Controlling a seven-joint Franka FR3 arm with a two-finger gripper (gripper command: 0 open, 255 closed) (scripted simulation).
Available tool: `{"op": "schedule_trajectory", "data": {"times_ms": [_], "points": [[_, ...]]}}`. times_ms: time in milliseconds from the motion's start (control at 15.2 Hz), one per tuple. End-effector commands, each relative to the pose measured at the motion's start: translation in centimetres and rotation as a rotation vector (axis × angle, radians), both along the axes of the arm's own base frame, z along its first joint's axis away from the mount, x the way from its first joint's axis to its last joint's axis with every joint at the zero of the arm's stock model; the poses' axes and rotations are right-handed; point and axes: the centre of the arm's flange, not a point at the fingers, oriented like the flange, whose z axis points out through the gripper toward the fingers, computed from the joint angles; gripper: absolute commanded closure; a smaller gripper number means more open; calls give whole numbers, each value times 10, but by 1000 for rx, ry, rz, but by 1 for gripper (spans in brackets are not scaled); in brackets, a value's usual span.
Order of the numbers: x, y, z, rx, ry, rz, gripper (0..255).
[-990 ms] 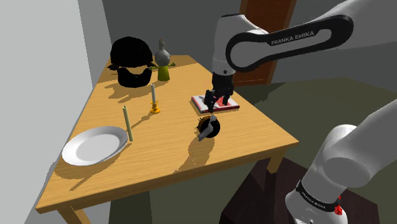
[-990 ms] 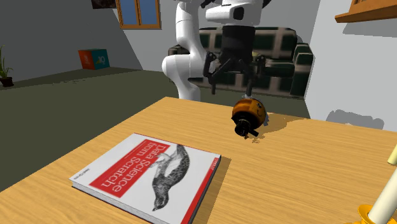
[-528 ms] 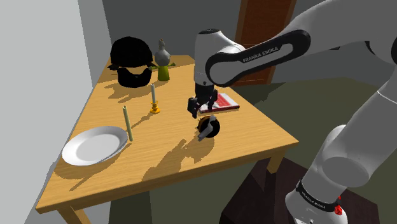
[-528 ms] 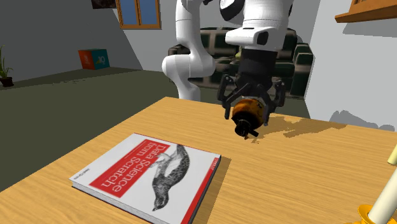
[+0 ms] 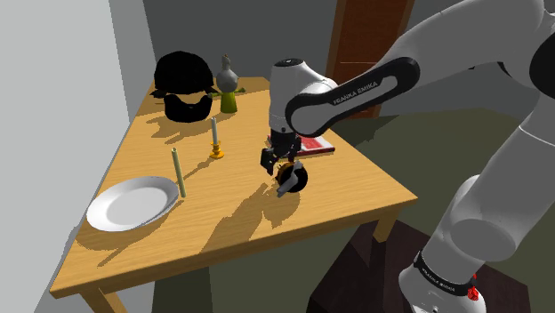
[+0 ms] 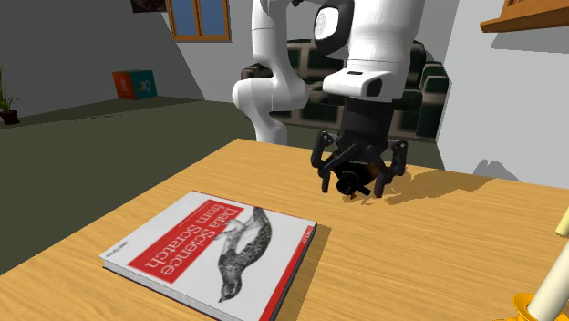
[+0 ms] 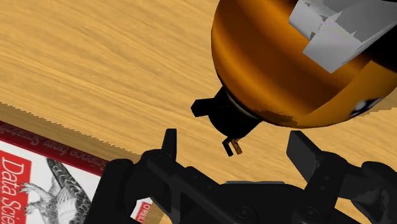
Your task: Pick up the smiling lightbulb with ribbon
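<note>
The lightbulb (image 5: 293,181) is a shiny orange globe with a black base and a grey-white ribbon, lying on its side on the wooden table (image 5: 222,222). My black gripper (image 5: 283,166) is low over it and open. In the second exterior view the gripper (image 6: 354,182) straddles the lightbulb (image 6: 352,170), one finger on each side, and most of the globe is hidden behind the hand. In the wrist view the lightbulb (image 7: 286,63) lies just beyond the gripper (image 7: 236,149), its black base pointing in between the fingertips (image 7: 168,143), which do not touch it.
A red and white book (image 5: 310,146) with a bird on its cover (image 6: 214,251) lies close beside the bulb. Two candles (image 5: 214,138) (image 5: 179,173), a white plate (image 5: 132,203), a black shape (image 5: 185,87) and a green figure (image 5: 229,84) stand farther off.
The gripper has moved toward the shoulder view's left and come down. Its open fingers now flank the lightbulb. The bulb has not moved.
</note>
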Motion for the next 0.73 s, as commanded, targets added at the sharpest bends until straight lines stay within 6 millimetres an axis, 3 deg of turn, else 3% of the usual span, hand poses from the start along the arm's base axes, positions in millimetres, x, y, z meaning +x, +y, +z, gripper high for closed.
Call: {"op": "schedule_trajectory", "data": {"times_ms": [0,660], "points": [[0,0,-2,0,-1,0,255],[0,0,4,0,0,0,255]]}}
